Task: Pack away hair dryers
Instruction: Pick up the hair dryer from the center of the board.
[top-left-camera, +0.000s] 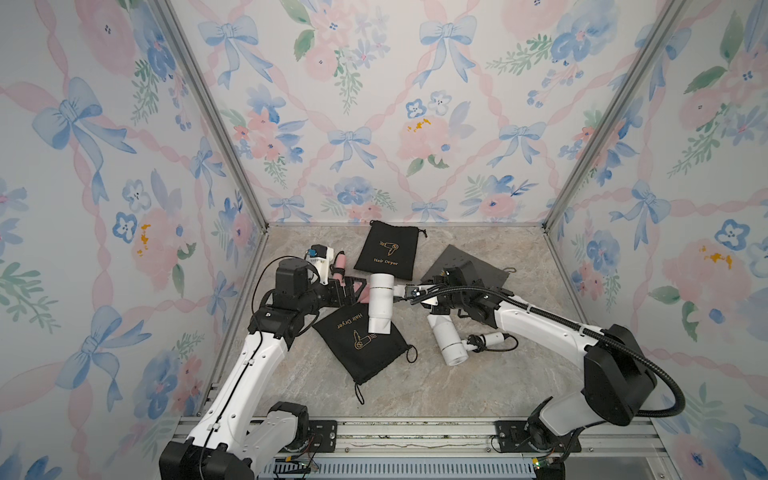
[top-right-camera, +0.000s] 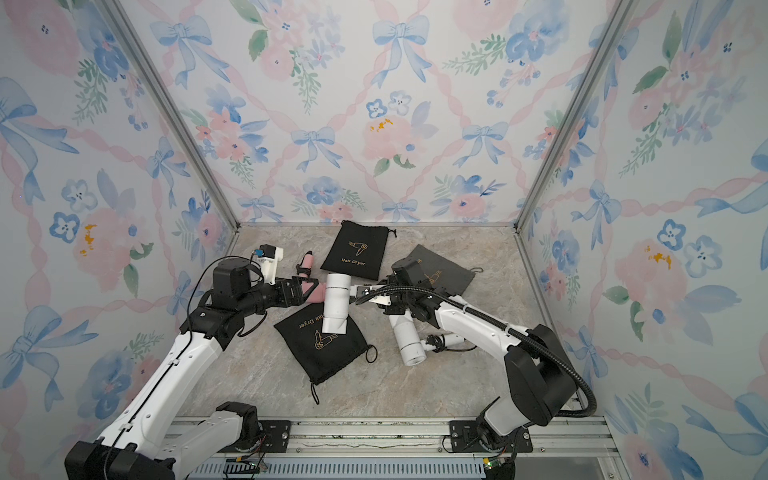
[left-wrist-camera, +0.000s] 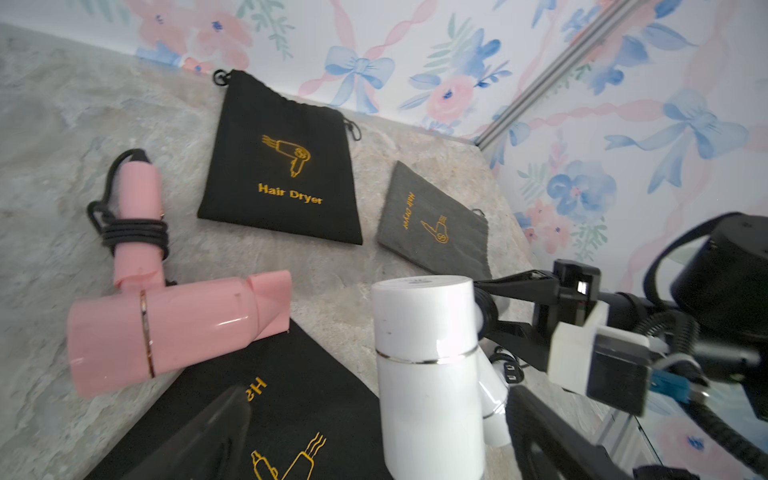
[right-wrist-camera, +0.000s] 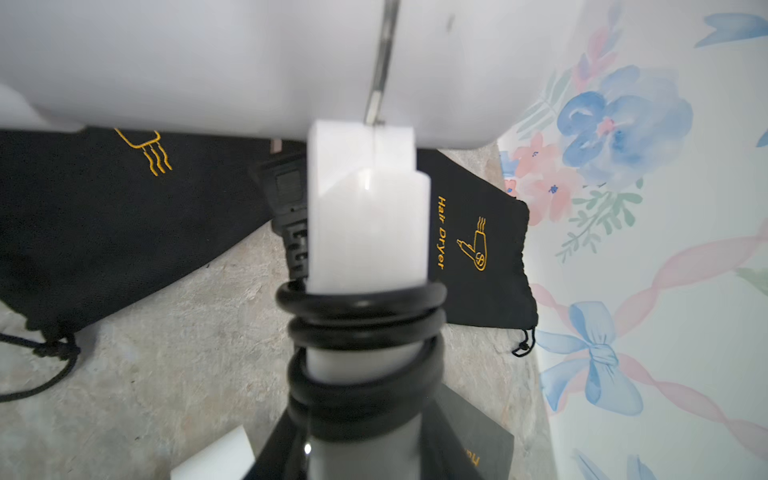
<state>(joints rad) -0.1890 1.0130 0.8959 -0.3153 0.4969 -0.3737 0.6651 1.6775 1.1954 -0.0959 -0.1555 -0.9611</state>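
My right gripper (top-left-camera: 402, 292) (top-right-camera: 358, 292) (right-wrist-camera: 365, 449) is shut on the cord-wrapped handle (right-wrist-camera: 370, 232) of a white hair dryer (top-left-camera: 381, 305) (top-right-camera: 336, 303) (left-wrist-camera: 428, 374). It holds the dryer above the near black pouch (top-left-camera: 363, 345) (top-right-camera: 322, 347) (left-wrist-camera: 291, 399), nozzle end down. My left gripper (top-left-camera: 351, 294) (top-right-camera: 303, 291) (left-wrist-camera: 378, 399) is open just left of that barrel, which shows between its fingers. A pink hair dryer (left-wrist-camera: 166, 328) (top-left-camera: 338, 266) (top-right-camera: 307, 264) lies behind the left gripper. A second white hair dryer (top-left-camera: 446, 340) (top-right-camera: 409, 340) lies under the right arm.
A black "Hair Dryer" pouch (top-left-camera: 388, 249) (top-right-camera: 355, 251) (left-wrist-camera: 286, 166) (right-wrist-camera: 469, 232) lies flat at the back. A grey pouch (top-left-camera: 469, 266) (top-right-camera: 442, 266) (left-wrist-camera: 436, 224) lies to its right, partly under the right wrist. Floral walls close in three sides of the marble table (top-left-camera: 478, 386).
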